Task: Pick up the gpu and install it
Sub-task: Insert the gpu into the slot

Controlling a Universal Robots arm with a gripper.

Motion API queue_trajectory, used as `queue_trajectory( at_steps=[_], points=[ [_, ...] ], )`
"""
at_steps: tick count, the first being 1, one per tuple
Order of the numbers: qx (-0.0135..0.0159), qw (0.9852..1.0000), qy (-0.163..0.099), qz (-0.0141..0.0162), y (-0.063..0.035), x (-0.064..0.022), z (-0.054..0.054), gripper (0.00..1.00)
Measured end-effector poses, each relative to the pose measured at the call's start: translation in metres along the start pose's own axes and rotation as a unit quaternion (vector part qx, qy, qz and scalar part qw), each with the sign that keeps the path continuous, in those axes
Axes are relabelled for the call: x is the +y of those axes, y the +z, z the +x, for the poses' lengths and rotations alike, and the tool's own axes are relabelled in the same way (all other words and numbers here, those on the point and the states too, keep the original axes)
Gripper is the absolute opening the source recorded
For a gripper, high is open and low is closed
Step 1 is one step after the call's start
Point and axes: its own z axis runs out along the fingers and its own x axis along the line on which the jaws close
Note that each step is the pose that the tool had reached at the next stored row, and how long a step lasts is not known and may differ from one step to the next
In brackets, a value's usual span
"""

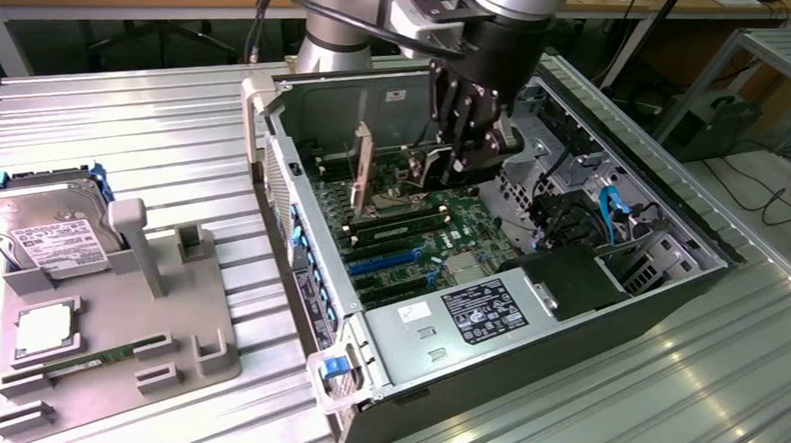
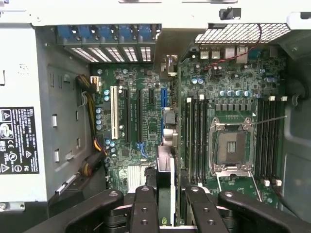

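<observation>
I hung over the open computer case (image 1: 407, 272) in the upper middle of the exterior view, my gripper (image 1: 469, 150) reaching down into it. In the wrist view my fingers (image 2: 145, 209) were pinching the gpu (image 2: 166, 187) by its upper edge, one dark pad on each side of the thin card (seen edge-on, it was little more than a pale strip). The card stood upright over the green motherboard (image 2: 218, 131), in line with the blue slot (image 2: 163, 104) beside the white slot (image 2: 114, 112); whether it was already touching a slot I could not tell. The empty processor socket (image 2: 232, 146) sat near it in the middle right of that view. At the left edge of the exterior view, well apart from me, the grey holder tray (image 1: 97, 339) carried the hard drive (image 1: 50, 238) and the slim memory stick (image 1: 96, 359).
</observation>
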Motion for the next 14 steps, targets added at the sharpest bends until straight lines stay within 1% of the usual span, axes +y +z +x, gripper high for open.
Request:
queue_trajectory(
  at_steps=[4, 6, 8, 9, 12, 14],
  points=[
    [-0.0001, 1.0, 0.0, -0.0007, 0.0053, 0.0001, 0.0, 0.27],
    [0.0, 1.0, 0.0, -0.0025, 0.009, 0.0002, 0.0, 0.27],
    [0.0001, 1.0, 0.0, -0.0035, 0.0149, 0.0002, 0.0, 0.27],
    [0.0, 1.0, 0.0, -0.0035, 0.0182, 0.0003, 0.0, 0.27],
    [0.0, 1.0, 0.0, -0.0036, 0.0239, 0.0005, 0.0, 0.27],
    [0.0001, 1.0, 0.0, -0.0036, 0.0292, 0.0034, -0.001, 0.27]
  ],
)
